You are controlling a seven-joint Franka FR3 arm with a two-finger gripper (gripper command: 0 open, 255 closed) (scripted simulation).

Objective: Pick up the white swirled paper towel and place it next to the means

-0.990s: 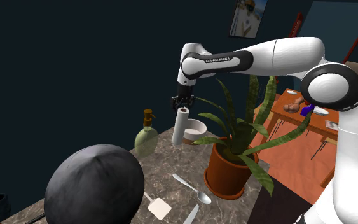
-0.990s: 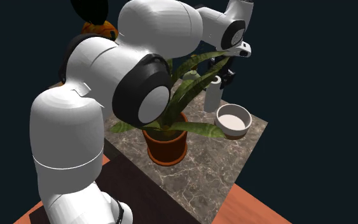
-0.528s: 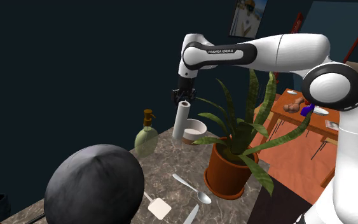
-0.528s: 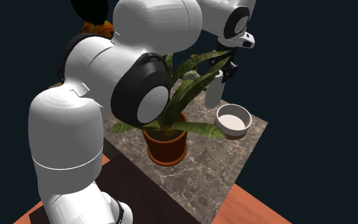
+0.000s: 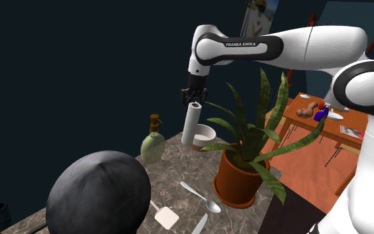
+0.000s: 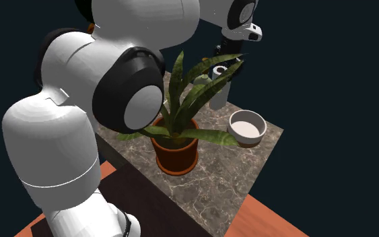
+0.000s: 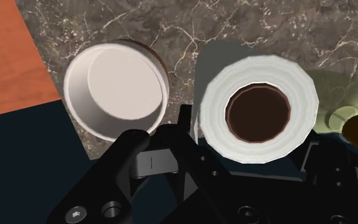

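Note:
My gripper [image 5: 194,101] is shut on the top of a white paper towel roll [image 5: 191,125] with a brown core. The roll hangs upright, just above the far corner of the marble counter [image 5: 172,169]. In the wrist view the roll [image 7: 217,105] sits between my black fingers [image 7: 184,124], seen end-on, with my gripper [image 7: 250,137] clasping its sides. In the second exterior view the roll [image 6: 219,94] shows behind the plant leaves, under my gripper [image 6: 227,55].
A white bowl [image 5: 205,136] stands close beside the roll. A green soap dispenser [image 5: 153,143] is toward the shoulder view's left. A potted plant [image 5: 237,176], a spoon [image 5: 202,197], a white square [image 5: 167,217] and a big black round object [image 5: 99,196] occupy the counter. An orange table [image 5: 325,143] lies beyond.
The arm has risen and carried the roll straight up a little, off the counter. The bowl and the other things have stayed put.

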